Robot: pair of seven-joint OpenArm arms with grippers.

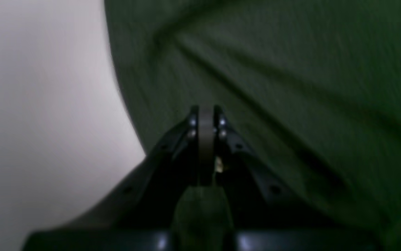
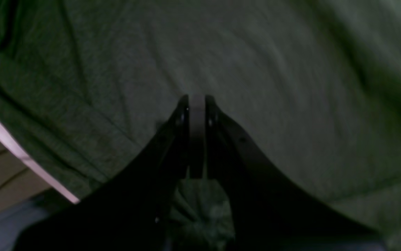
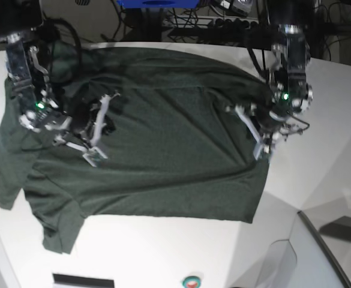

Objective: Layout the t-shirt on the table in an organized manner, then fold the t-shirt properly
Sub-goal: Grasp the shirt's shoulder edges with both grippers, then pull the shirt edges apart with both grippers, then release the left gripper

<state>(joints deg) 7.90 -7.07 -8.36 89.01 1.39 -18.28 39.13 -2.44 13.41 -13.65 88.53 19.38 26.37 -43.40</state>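
Observation:
The dark green t-shirt (image 3: pixel 163 162) lies spread across the white table (image 3: pixel 163 252), wrinkled, with one sleeve hanging toward the front left. My left gripper (image 3: pixel 260 153) sits at the shirt's right edge. In its wrist view, the left gripper (image 1: pixel 205 109) is shut with a bunch of t-shirt (image 1: pixel 291 69) cloth pinched low between the fingers, and bare table (image 1: pixel 47 122) shows to the left. My right gripper (image 3: pixel 94 158) rests on the shirt's left part. The right gripper (image 2: pixel 196 99) is shut too, with gathered t-shirt (image 2: pixel 273 69) fabric between its fingers.
The table edge (image 2: pixel 8 143) runs close by the right gripper, with floor beyond it. A round green and red button (image 3: pixel 191 281) sits at the front edge. A grey panel (image 3: pixel 325 246) stands at the front right. Cables and a blue object (image 3: pixel 157 3) lie behind the table.

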